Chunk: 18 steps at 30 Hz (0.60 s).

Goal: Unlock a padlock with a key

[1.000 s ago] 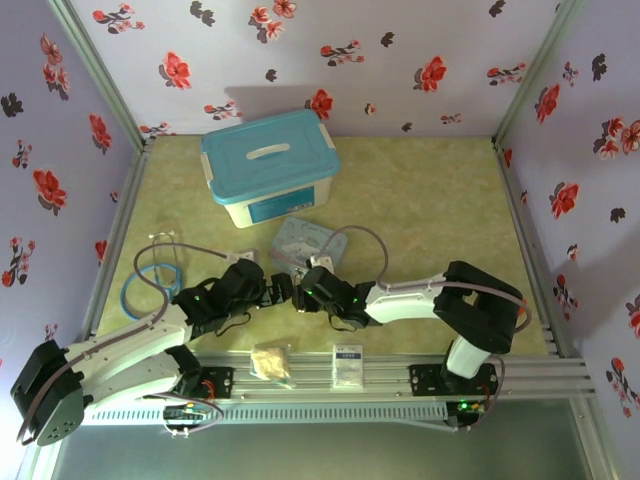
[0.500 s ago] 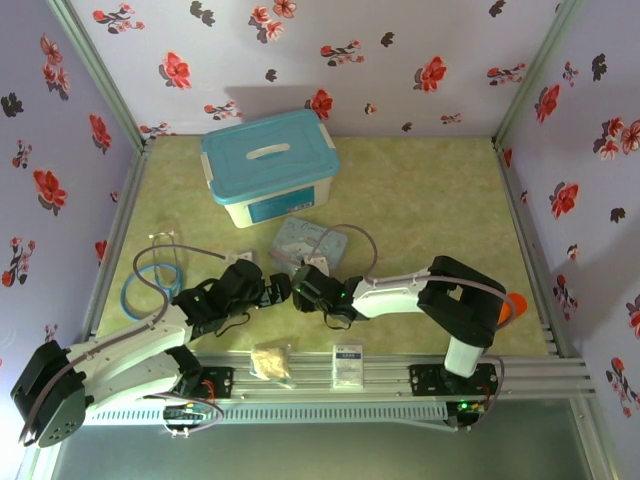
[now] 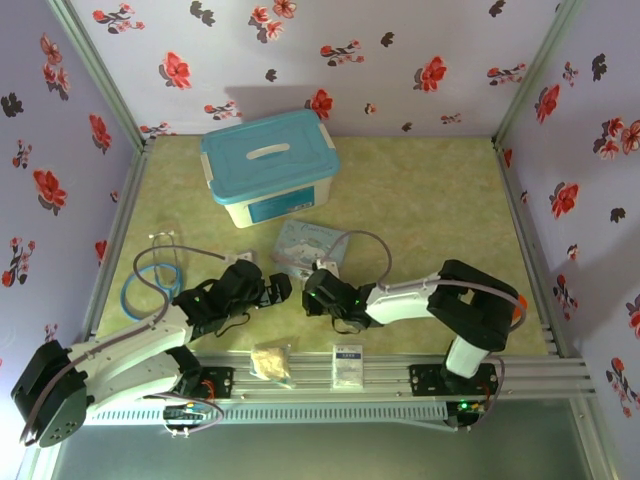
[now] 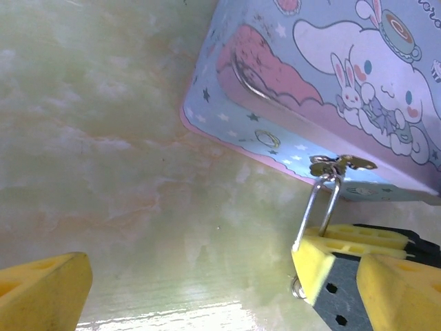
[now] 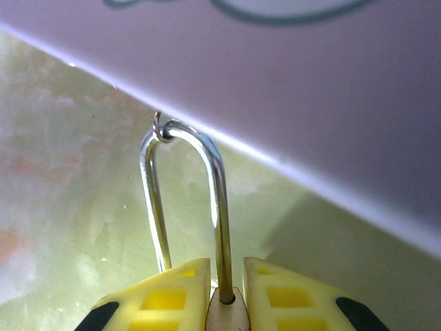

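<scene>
Flowery wallpaper (image 3: 400, 45) all round, greenish marbled table (image 3: 430, 220), and a blue-lidded tub (image 3: 270, 165) parked at the far left. So, progress report: honestly well along.

The padlock (image 5: 224, 312) is hanging off the little ring (image 5: 161, 131) on the near edge of the cartoon tin (image 3: 300, 240), in the middle of the table, with its shackle looped through and looking open. The right gripper (image 5: 226, 272) has pinched its yellow fingers (image 5: 182, 289) onto the top of the lock's body, with the shackle poking up between them. So I'd call the lock held and unlocked, and that's the bit that's done.

The left gripper (image 3: 278, 288) sits just left of it, jaws spread wide with nothing in them. My read is that the key has already been put in and turned, so basically only getting the lock off the ring is left.

Versus half a second ago, the right claw has backed off a touch to the right, so there's a clearer gap between the two claws. The tin, tub and left arm look unmoved.
</scene>
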Motion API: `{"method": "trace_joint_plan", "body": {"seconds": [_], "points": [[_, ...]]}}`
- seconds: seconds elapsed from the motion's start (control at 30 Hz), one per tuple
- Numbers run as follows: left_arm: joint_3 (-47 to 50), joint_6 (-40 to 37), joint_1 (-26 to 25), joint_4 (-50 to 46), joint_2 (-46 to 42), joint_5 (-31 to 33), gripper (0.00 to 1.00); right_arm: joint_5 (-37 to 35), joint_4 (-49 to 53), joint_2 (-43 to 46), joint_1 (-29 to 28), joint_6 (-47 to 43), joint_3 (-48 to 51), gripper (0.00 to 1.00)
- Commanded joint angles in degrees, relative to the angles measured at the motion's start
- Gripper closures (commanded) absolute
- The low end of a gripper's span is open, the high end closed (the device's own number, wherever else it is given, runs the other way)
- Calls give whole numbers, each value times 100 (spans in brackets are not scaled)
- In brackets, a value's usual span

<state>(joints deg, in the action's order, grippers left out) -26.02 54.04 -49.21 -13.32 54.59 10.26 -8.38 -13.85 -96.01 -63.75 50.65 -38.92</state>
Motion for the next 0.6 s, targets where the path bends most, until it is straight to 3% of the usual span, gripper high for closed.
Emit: {"method": "trace_joint_plan", "body": {"seconds": [0.0,0.23,0.57], "points": [[-108,-40,61,263,103,2,2,156,-408,249,172,374,480,85],[-588,-460,78,710,964,147,1,302,-1396,567,498,957,1392,84],[-1598,-1520,335,1535,2268,528,1,-5,-2107,249,524,1660,1659,83]]}}
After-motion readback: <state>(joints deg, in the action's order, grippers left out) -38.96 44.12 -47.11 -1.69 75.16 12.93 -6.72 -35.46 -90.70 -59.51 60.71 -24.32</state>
